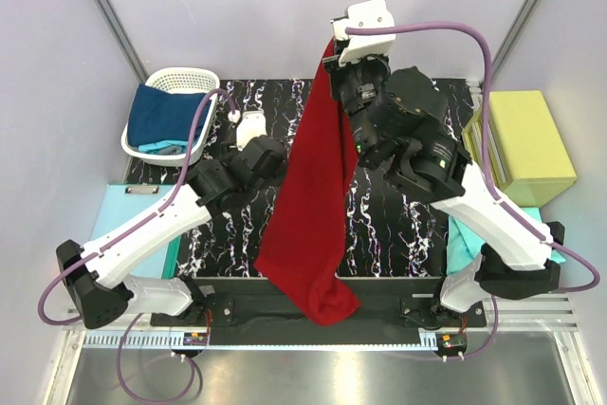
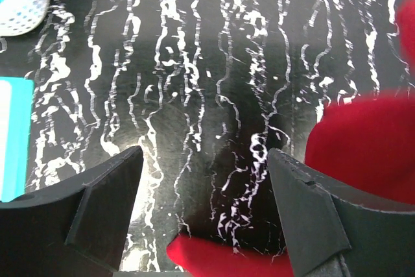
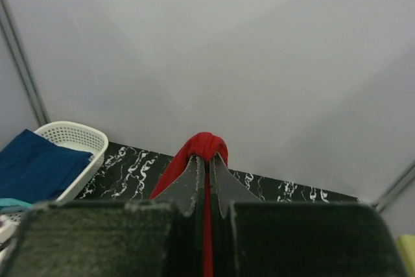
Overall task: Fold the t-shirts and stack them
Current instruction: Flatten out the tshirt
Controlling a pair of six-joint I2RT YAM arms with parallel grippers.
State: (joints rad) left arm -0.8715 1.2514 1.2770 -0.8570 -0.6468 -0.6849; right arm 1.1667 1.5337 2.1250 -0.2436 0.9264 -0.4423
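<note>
A: So, where is the dark red shirt [image 1: 313,196]?

B: It hangs from the right pincer [image 1: 330,50], held high over the far side of the tabletop [image 1: 398,225]. The cloth drapes down in a long strip, and its lower end is bunched at the near edge between the two arm bases.

A: And that pincer's grip?

B: Pressed together on a fold at the top of the shirt. The wrist view shows red cloth squeezed between its fingers [image 3: 185,189].

A: The left pincer [image 1: 250,128]?

B: Spread wide, low over the black marbled tabletop, just left of the hanging shirt, holding nothing. Red cloth shows beside one finger [image 2: 324,225]; whether it touches, I cannot tell.

A: Other shirts?

B: A navy shirt [image 1: 166,113] lies in the white basket [image 1: 180,76] at the far left. A teal shirt [image 1: 465,244] sits at the right, partly hidden under the right arm, near the yellow-green box [image 1: 526,144].
</note>
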